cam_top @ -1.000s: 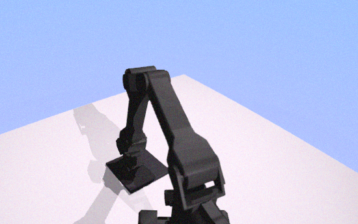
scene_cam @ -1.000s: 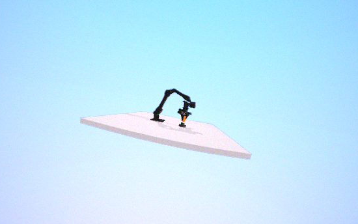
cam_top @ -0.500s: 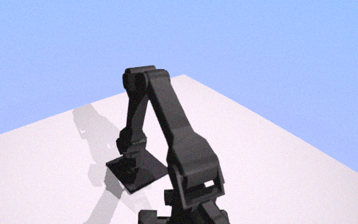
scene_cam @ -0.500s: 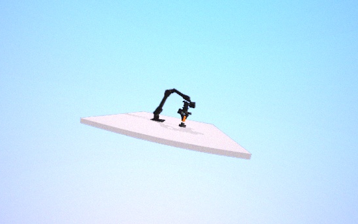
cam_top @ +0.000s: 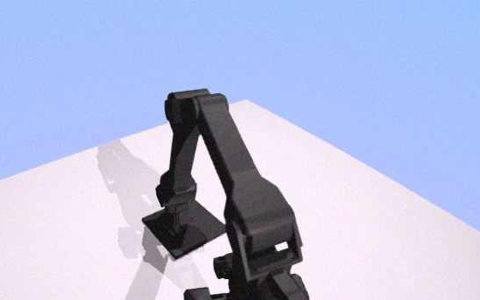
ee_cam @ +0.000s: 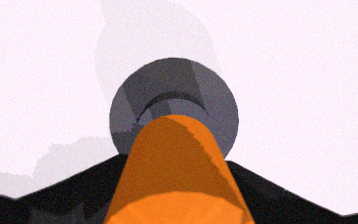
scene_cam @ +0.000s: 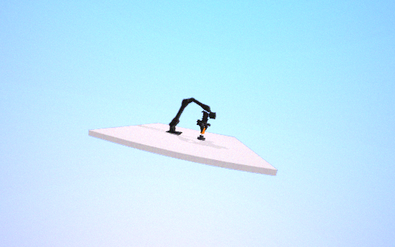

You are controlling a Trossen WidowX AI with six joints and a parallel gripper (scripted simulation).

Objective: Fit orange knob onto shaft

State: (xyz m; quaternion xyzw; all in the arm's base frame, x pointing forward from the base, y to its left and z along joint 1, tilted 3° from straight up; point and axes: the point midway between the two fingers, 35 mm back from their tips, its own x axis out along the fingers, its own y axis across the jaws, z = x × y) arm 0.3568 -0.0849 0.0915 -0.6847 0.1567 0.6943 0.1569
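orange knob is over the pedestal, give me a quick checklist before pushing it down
1. Gripper shut on the orange knob: ok.
2. Knob above the round pedestal, wrist view: ok.
3. Knob centred over the silver shaft: cannot tell, the knob hides most of it.
4. Hole's flat lined up with the shaft's flat: cannot tell, the hole is out of sight.
5. Knob seated on the pedestal: not ok, not yet down.
6. Knob and pedestal in the top view: not ok, neither shows there.

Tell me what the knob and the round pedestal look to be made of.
The orange knob, gripped in the tool, looks like matte plastic: flat, even colour, no glints. The round pedestal reads as dull grey metal or hard plastic, with soft shading and no sharp reflections; the look leaves that open.
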